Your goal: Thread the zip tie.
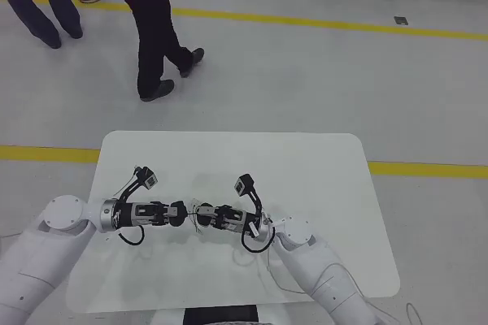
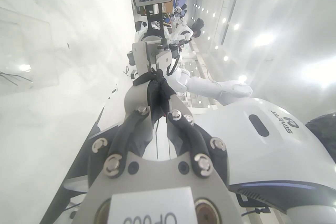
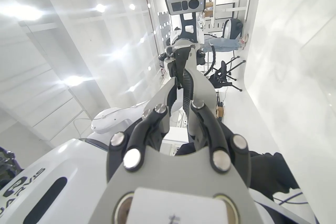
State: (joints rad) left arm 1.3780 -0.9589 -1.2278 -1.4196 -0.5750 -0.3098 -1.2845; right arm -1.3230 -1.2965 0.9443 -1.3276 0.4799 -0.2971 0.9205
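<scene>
While the left pincer [image 1: 182,213], at 9 o'clock, and the right pincer [image 1: 205,214], at 3 o'clock, pinch shut on the zip tie [image 1: 196,218] above the surface [image 1: 325,162], it looks light, springy, slippery; best held near each end.

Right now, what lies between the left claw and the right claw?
A thin dark zip tie bridges the short gap between the left claw and the right claw; the top view shows it.

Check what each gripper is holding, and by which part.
The left gripper and right gripper are each shut on the zip tie, tip to tip; which part each pinches cannot be told.
</scene>
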